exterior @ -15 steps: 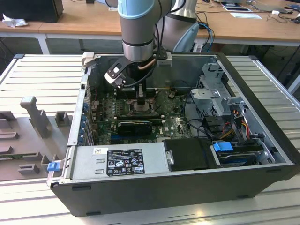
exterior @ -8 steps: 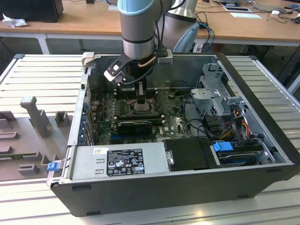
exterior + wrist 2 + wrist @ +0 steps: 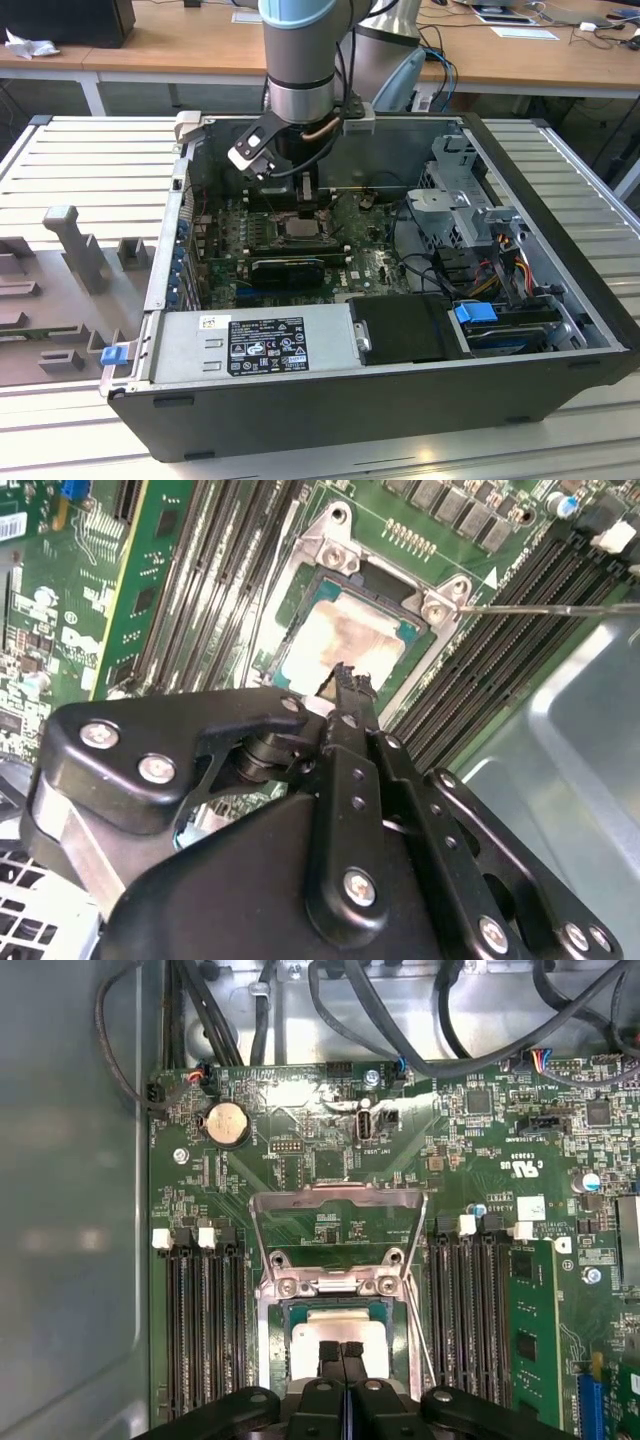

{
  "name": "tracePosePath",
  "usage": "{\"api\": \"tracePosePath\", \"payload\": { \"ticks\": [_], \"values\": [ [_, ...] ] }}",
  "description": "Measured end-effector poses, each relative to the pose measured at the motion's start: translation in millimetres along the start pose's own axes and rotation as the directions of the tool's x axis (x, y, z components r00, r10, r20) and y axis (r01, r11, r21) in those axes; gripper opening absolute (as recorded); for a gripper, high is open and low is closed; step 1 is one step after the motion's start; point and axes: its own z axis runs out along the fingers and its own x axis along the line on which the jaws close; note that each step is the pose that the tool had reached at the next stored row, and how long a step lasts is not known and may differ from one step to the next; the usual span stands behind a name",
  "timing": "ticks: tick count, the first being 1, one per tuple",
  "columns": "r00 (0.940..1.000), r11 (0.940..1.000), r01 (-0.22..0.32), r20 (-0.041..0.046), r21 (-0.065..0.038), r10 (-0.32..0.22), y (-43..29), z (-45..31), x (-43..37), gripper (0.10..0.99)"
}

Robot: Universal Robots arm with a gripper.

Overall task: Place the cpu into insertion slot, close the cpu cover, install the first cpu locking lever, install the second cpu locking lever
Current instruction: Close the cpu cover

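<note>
Claw (image 3: 341, 1351) over cpu (image 3: 345, 1323), memory slots (image 3: 205, 1330) alongside

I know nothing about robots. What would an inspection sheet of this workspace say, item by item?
Surface: open computer case lying on a ribbed metal table.
Job's things: cpu sits in the insertion slot; cpu cover swung open; thin locking lever not latched.
Clutter: grey fixture on the table at the exterior view's left.
Grippers: gripper shut, tips at the cpu's top; contact cannot be told.
Cables: black bundle beyond the board's edge; coloured wires at the exterior view's right.
Surroundings: wooden desks behind.
</note>
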Motion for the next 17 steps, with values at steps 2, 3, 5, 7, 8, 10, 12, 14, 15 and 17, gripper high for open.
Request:
{"api": "tracePosePath", "payload": {
  "ticks": [2, 3, 5, 7, 8, 10, 12, 14, 15, 17],
  "values": [
    [1.0000, 1.0000, 0.000, 0.0000, 0.000, 0.000, 0.1, -1.7, 0.0, 0.106],
    [1.0000, 1.0000, 0.000, -0.0001, 0.000, 0.000, 0.2, -2.1, 0.0, 0.106],
    [1.0000, 1.0000, 0.000, -0.0001, 0.000, 0.000, 0.3, -3.1, 0.1, 0.106],
    [1.0000, 1.0000, 0.000, -0.0001, 0.000, 0.000, 0.4, -4.3, 0.1, 0.106],
    [1.0000, 1.0000, 0.000, -0.0003, 0.000, 0.000, 0.4, -4.6, 0.1, 0.106],
    [1.0000, 1.0000, 0.000, -0.0001, 0.000, 0.000, 0.4, -5.0, 0.1, 0.106],
    [1.0000, 1.0000, 0.000, -0.0001, 0.000, 0.000, 0.4, -5.3, 0.1, 0.106],
    [1.0000, 1.0000, 0.000, 0.0000, 0.000, 0.000, 0.5, -6.0, 0.1, 0.106],
    [1.0000, 1.0000, 0.000, -0.0001, 0.000, 0.000, 0.5, -6.5, 0.1, 0.106],
    [1.0000, 1.0000, 0.000, -0.0001, 0.000, 0.000, 0.6, -7.0, 0.2, 0.106]
  ]
}}
